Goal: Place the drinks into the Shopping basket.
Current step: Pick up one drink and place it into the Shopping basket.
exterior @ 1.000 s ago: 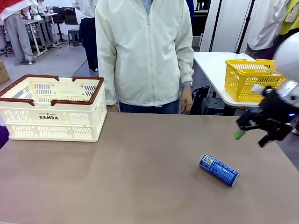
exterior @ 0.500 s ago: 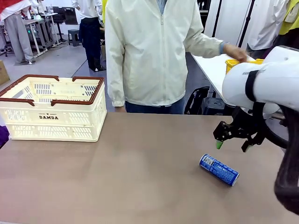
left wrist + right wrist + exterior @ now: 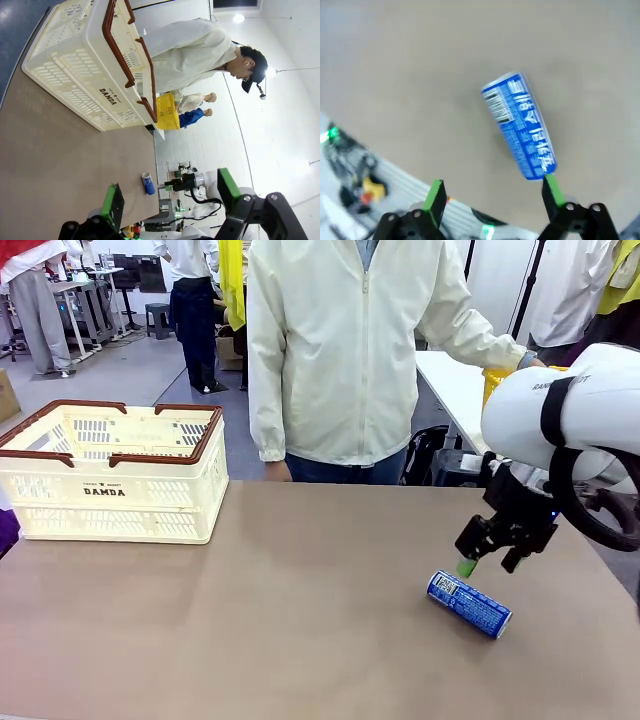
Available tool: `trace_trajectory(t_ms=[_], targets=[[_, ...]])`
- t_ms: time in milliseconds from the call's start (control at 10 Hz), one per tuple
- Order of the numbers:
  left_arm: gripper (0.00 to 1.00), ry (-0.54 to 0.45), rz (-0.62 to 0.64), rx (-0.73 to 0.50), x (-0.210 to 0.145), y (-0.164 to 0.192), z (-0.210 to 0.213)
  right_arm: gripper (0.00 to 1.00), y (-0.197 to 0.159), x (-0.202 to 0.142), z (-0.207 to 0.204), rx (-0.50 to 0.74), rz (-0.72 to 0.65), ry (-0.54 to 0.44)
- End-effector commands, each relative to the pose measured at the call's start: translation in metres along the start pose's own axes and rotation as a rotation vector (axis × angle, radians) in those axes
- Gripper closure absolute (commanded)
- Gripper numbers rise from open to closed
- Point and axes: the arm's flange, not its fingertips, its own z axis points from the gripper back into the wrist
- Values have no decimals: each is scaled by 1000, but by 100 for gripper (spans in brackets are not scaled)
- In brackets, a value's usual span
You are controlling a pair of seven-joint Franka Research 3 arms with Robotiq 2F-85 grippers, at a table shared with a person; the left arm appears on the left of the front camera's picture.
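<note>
A table (image 3: 250, 640) spans the room from left to right. The Shopping basket (image 3: 110, 485) sits on its far left part. A drink can (image 3: 469, 604) lies on its side at the near right, well apart from it. The right gripper (image 3: 488, 565) hangs just above the can. A person (image 3: 350, 350) stands behind the table's far edge.

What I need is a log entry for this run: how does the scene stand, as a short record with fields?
drink: blue can lying on its side on the table
container: cream basket upright, far left of table
right gripper: open, just above the blue can
left gripper: open, holding nothing
person: standing across the table
</note>
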Motion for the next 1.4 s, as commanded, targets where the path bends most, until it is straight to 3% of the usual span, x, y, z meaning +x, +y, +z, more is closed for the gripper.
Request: trace_trajectory(t_ms=[0, 200, 300, 400, 500, 600, 900, 1300], targets=[[0, 6, -2, -5, -1, -2, 2, 0, -7, -18, -9, 110, 754, 291], [0, 6, -2, -5, -1, -2, 2, 0, -3, -14, -16, -73, 696, 159], [0, 6, -2, -5, -1, -2, 2, 0, -2, -11, -17, -193, 574, 109], [0, 6, -2, -5, -1, -2, 2, 0, 5, -11, -18, 18, 477, 158], [0, 6, -2, -5, -1, -2, 2, 0, 5, -11, -18, 18, 477, 158], [0, 6, -2, -5, -1, -2, 2, 0, 6, -8, -17, -67, 562, 181], [0, 6, -2, -5, -1, -2, 2, 0, -6, -6, -44, -107, 521, 32], [0, 6, -2, -5, -1, -2, 2, 0, -31, -7, -84, -108, 509, 36]])
